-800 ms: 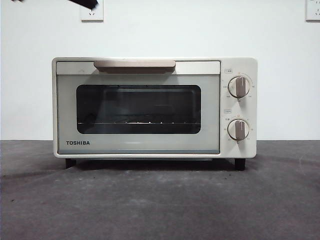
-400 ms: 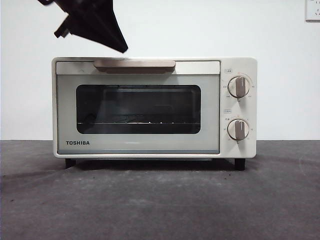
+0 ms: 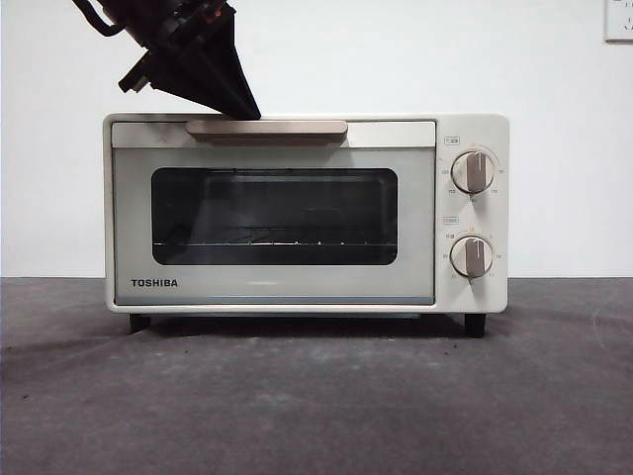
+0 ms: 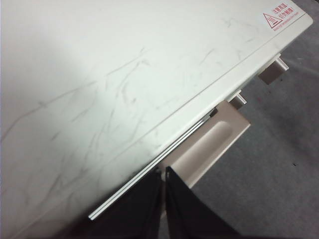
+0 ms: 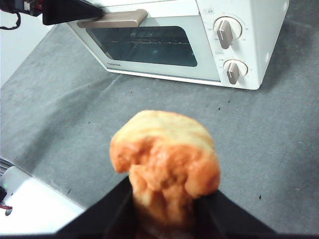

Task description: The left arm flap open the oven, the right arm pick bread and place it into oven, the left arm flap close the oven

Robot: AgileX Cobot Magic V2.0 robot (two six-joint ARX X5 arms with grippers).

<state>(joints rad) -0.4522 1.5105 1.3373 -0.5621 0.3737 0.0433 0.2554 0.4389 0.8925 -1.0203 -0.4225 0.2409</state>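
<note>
The cream-white oven (image 3: 287, 289) stands with its door closed and the beige handle (image 3: 287, 128) across the top. My left gripper (image 3: 245, 109) reaches down from the upper left, its shut tip just above the handle's left part. The left wrist view shows the left gripper (image 4: 163, 173) with jaws together at the front edge of the oven's top (image 4: 124, 74), right beside the handle (image 4: 212, 142). My right gripper (image 5: 169, 198) is shut on the golden-orange bread (image 5: 164, 154), held above the table in front of the oven (image 5: 149, 47). The bread is out of the front view.
Two beige knobs (image 3: 473, 171) (image 3: 472, 256) sit on the oven's right panel. A grey mat (image 3: 316, 396) covers the table in front. A wall socket (image 3: 618, 20) is at the top right. The mat's edge and a white surface (image 5: 30, 206) lie to one side in the right wrist view.
The left gripper has come down from the top left corner to the handle's left part. The oven door stays closed.
</note>
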